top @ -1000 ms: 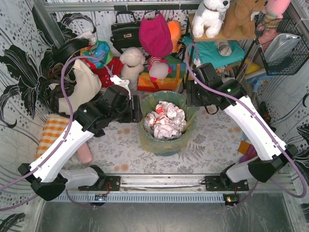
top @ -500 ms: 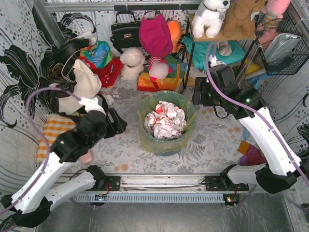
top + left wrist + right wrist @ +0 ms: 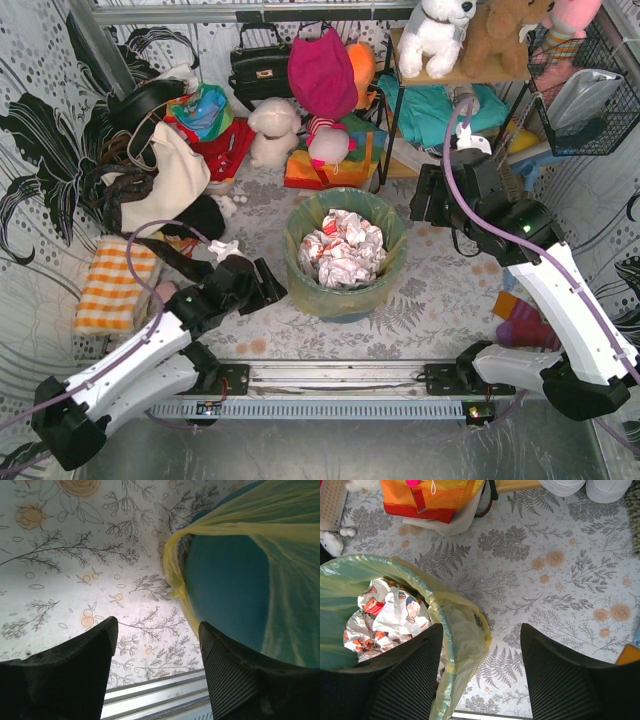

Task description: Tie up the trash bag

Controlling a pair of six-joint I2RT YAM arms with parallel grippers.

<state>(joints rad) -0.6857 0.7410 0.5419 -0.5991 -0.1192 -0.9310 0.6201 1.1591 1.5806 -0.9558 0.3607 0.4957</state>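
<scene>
Left wrist: trash bag (image 3: 280, 545) beside fingers (image 3: 75, 675) (not touching)

trash bag (image 3: 462, 630) in bin (image 3: 225, 585) | left fingers (image 3: 65, 672) left of it | right fingers (image 3: 560, 680) right-behind

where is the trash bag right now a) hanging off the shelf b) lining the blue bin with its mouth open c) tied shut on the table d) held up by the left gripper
B: the bag is folded over the rim of the bin, its mouth open and crumpled paper showing inside.
</scene>
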